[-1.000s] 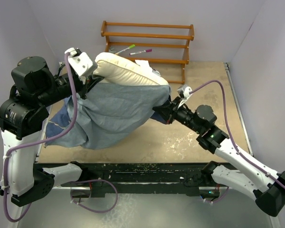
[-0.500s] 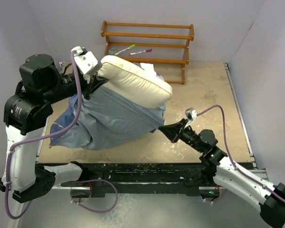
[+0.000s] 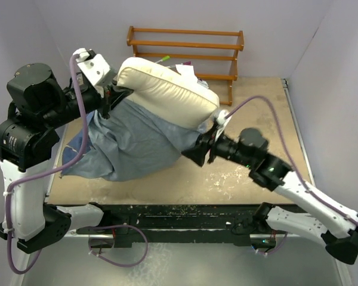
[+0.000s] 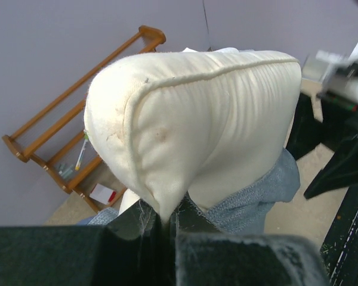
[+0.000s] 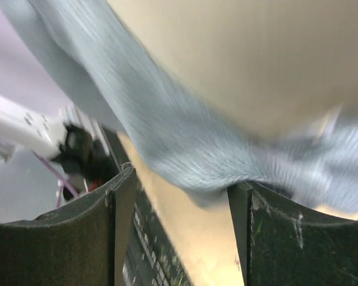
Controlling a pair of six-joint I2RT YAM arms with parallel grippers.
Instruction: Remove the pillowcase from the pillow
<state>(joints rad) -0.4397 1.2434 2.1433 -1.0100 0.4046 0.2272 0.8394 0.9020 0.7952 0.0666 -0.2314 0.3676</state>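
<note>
Pillow (image 3: 167, 89): cream and plump, held up at a tilt above the tabletop (image 3: 262, 107); its upper part is bare and its lower part sits inside the pillowcase.
Pillowcase (image 3: 134, 140): grey-blue side out, bunched round the pillow's lower half, with its loose end trailing onto the tabletop at the left.
Left fingers (image 4: 128, 238): pressed tight on one bare corner of the pillow.
Right fingers (image 5: 59, 244): spread apart at the pillowcase's right edge; blurred cloth hangs in the gap, not pinched.
Wooden rack (image 3: 185, 44): against the far wall, behind the pillow.

Pale lilac walls (image 3: 274, 36), worn tan tabletop (image 3: 262, 119), wooden slatted rack (image 3: 185, 44) against back wall
</note>
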